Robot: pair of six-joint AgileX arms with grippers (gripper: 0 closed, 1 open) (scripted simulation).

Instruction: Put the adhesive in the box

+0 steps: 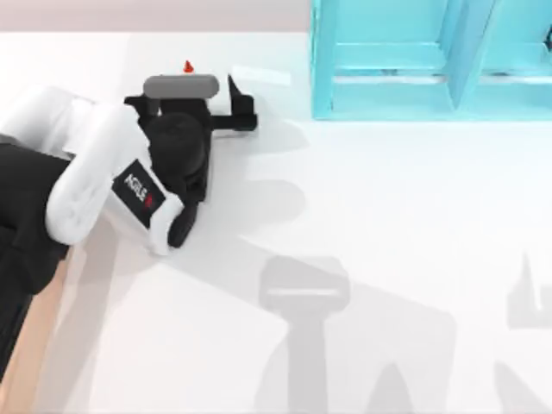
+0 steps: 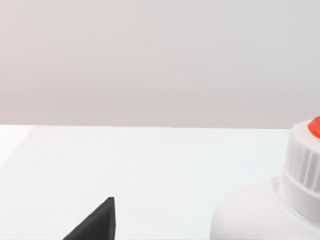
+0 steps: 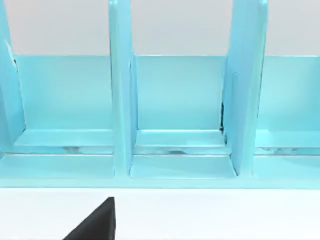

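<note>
Left arm: reaches to the table's far left, its gripper (image 1: 233, 108) beside the glue bottle.
Glue bottle: red cap tip (image 1: 188, 66) peeks past the wrist.
Shelf: turquoise (image 1: 388, 69), far right.
Table: white (image 1: 388, 216), shadowed.

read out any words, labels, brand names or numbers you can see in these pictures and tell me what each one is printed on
"AGILE" followed by a red mark, in white letters on the black panel of the left arm, top view; whatever follows is unreadable.

The small white glue bottle with the orange-red cap, in the left wrist view, shows no label text.

The turquoise blue shelf structure carries no writing.
</note>
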